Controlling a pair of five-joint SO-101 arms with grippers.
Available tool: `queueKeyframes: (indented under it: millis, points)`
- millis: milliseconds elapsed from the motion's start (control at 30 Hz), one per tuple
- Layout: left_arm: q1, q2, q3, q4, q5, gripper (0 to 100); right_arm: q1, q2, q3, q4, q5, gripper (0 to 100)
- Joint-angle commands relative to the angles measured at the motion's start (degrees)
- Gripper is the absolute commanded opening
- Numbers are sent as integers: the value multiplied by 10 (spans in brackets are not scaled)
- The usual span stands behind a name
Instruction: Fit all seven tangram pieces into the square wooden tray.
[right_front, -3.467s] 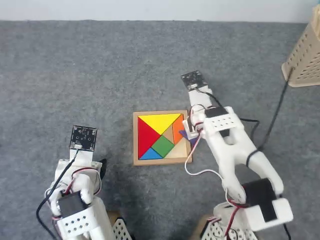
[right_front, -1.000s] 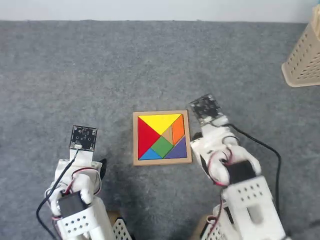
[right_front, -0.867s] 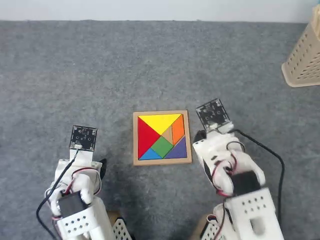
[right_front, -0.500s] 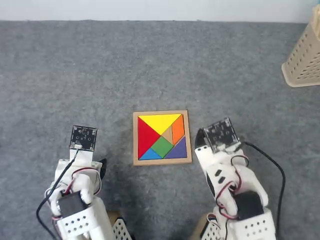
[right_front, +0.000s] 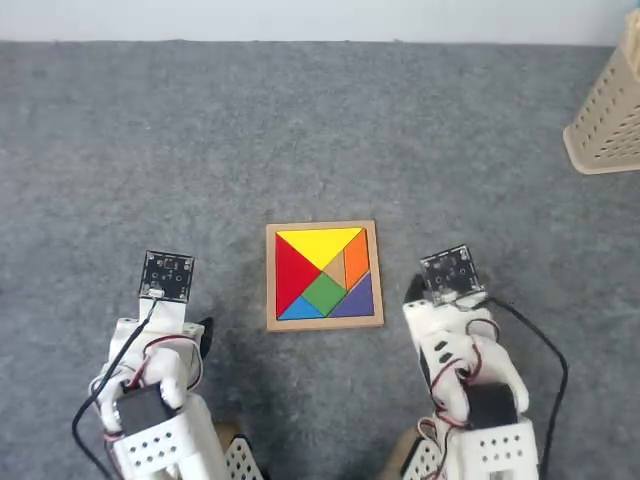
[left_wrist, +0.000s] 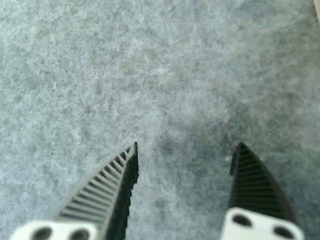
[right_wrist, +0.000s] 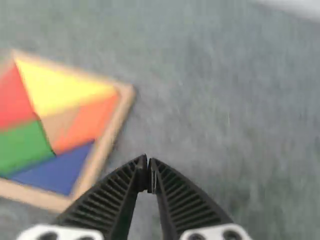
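A square wooden tray (right_front: 270, 280) lies flat on a grey, felt-covered desk (right_front: 200, 130), between the two arms and slightly ahead of both. It looks full. A yellow triangle (right_front: 320, 243), red triangle (right_front: 290, 272), green square (right_front: 325, 292), orange piece (right_front: 357, 262), purple piece (right_front: 358, 297), small blue triangle (right_front: 300, 310) and small tan triangle (right_front: 335, 268) cover its floor with no gap showing. By this look the puzzle is finished. Whether every piece sits fully flush cannot be told from here. The right gripper (right_wrist: 148, 161) is empty, its jaws pressed together to a point. It hangs low over the bare desk, just beside the tray's near corner and clear of the rim (right_wrist: 105, 145). The left gripper (left_wrist: 187, 146) is also empty, jaws spread wide above bare felt, well apart from the tray on its other side. The main risk is disturbing finished work. If the right gripper swings sideways toward the tray at this low height, it could catch the rim, shove the tray across the felt and jolt the purple or orange piece up out of place. The right arm's black cable (right_front: 550, 350) loops loosely beside it and could snag on a broad move. A raised piece, if there is one, would need only a light press, and a hard one could tip its neighbours.
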Motion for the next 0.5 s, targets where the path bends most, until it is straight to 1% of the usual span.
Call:
queueKeyframes:
  millis: [0, 100, 233, 300, 367, 467]
  points:
    - [-3, -9, -5, 2, -5, 280, 64, -8, 11, -7, -4, 9]
    - [-3, -9, -5, 2, -5, 280, 84, -7, 11, -5, -4, 9]
    - [-3, -9, -5, 2, -5, 280, 87, -8, 11, 71, -4, 9]
    - [-3, -9, -5, 2, -5, 280, 109, -8, 9, 104, -4, 9]
    - [-3, -9, -5, 2, -5, 280, 136, -8, 3, 114, -4, 8]
    - [-3, -9, -5, 2, -5, 280, 132, -7, 12, 113, -7, 9]
